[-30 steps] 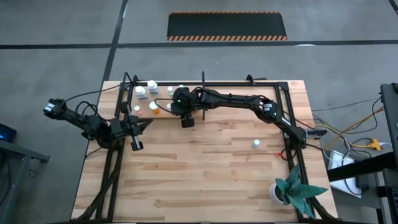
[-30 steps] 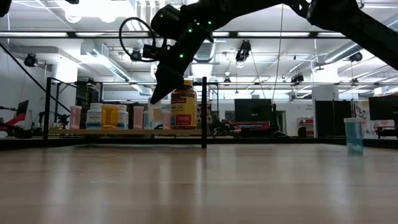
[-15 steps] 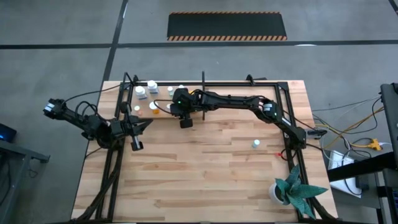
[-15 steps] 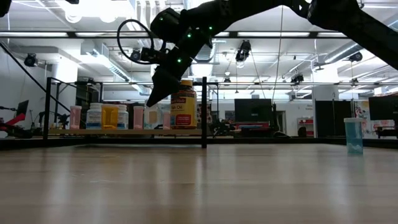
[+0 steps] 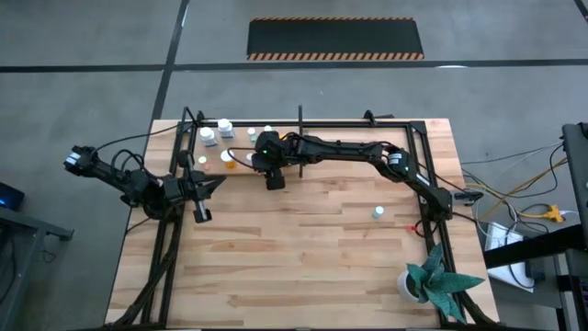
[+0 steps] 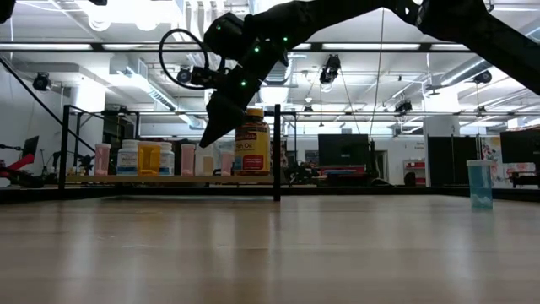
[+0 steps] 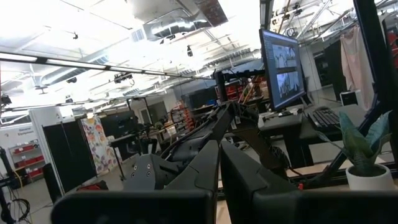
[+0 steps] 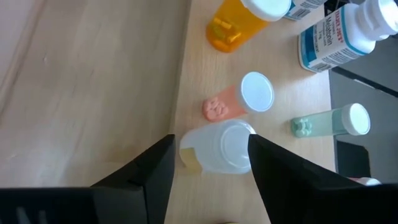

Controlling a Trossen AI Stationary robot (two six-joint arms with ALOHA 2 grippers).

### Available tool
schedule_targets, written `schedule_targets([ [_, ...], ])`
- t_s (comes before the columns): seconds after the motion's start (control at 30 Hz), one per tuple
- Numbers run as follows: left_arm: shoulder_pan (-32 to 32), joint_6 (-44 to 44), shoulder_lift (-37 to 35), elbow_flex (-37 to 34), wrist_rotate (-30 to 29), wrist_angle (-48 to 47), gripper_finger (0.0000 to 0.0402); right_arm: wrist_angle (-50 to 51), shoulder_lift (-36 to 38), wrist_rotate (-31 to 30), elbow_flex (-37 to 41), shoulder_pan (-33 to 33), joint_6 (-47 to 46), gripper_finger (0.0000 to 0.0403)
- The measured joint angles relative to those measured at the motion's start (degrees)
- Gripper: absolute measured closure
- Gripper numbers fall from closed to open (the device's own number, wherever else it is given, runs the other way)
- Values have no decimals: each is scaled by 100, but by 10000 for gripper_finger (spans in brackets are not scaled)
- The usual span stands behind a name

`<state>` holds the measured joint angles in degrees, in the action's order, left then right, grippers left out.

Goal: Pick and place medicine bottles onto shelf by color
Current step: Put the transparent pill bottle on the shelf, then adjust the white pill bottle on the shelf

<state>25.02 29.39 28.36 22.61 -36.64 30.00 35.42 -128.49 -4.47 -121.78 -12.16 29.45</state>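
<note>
The right end effector (image 8: pixel 208 158) hangs over the shelf (image 6: pixel 169 179) at about 11 o'clock on the desk (image 5: pixel 303 248), its fingers spread wide on either side of a clear bottle with a white cap (image 8: pixel 217 148) that lies just below them; no contact shows, so it grips nothing yet. Close around that bottle stand a salmon bottle (image 8: pixel 239 99), a pale green bottle (image 8: pixel 323 120), an orange bottle (image 8: pixel 239 22) and a white labelled bottle (image 8: pixel 339 34). The likeliest trouble is a finger catching the salmon bottle, which sits just beside the clear one, and tipping it into its neighbours; a slanted closure could also squirt the round clear bottle out sideways. The shelf's black divider post (image 6: pixel 277 152) and the big amber jar (image 6: pixel 251 143) stand near the arm in the low view, so sideways room is tight; the free path is up and back toward 6 o'clock, where the desk lies open. One pale blue bottle (image 5: pixel 378 213) waits alone around 3 o'clock. The left end effector (image 5: pixel 201 213) idles at 9 o'clock, fingers nearly together, holding nothing.
</note>
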Motion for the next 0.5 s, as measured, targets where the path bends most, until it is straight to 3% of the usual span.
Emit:
schedule_targets([
  [0.27,1,-9,0,0,0,-2,402,26,69,-4,-5,26,43,209],
  [0.5,1,-14,11,0,2,-2,402,566,639,-2,-63,294,43,227],
])
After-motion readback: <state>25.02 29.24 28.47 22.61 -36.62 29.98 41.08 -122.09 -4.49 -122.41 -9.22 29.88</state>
